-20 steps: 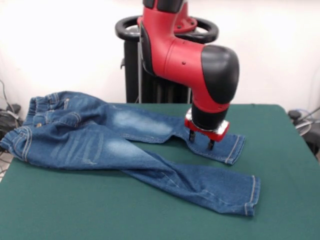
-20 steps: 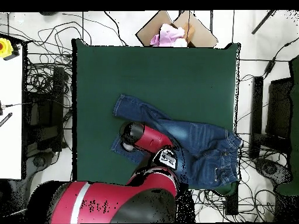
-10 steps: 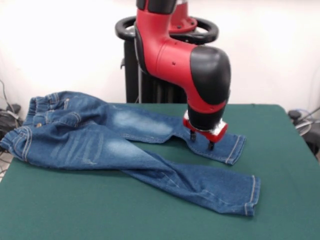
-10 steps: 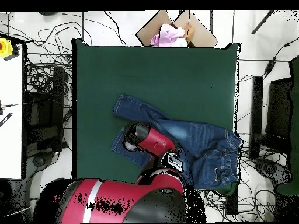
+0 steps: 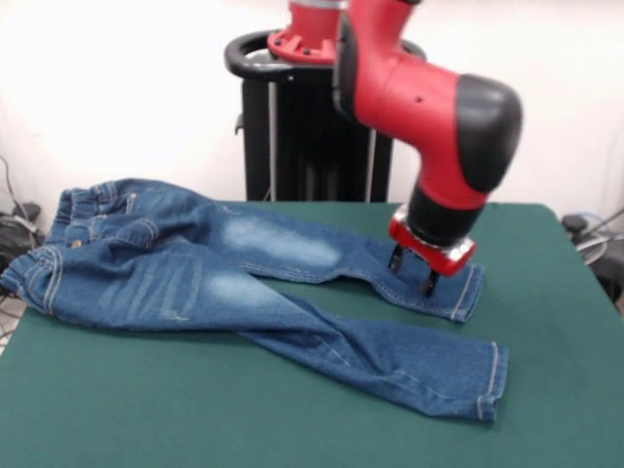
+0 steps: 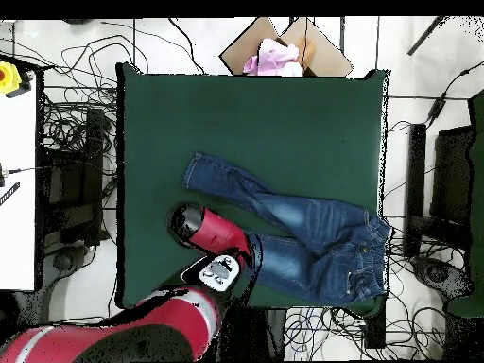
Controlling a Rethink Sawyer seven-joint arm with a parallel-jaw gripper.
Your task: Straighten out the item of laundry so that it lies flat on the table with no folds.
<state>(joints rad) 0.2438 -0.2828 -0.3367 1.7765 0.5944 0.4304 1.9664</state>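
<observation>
Plain white wall (image 5: 117,88) behind. Tangled black cables (image 6: 71,142) cover the pale floor. A cardboard box (image 6: 284,45) holds pink cloth (image 6: 269,57).

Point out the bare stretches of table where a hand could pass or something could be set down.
The table is bare across the wide band between the jeans and the cardboard box edge, and along the edge strip beyond the leg hems. It is crowded where the gripper meets one hem, and at the waistband edge.

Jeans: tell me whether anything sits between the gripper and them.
Nothing visible does. The gripper hangs right at the hem end of the far leg of the jeans, fingers open, with only the jeans on the table around it.
</observation>
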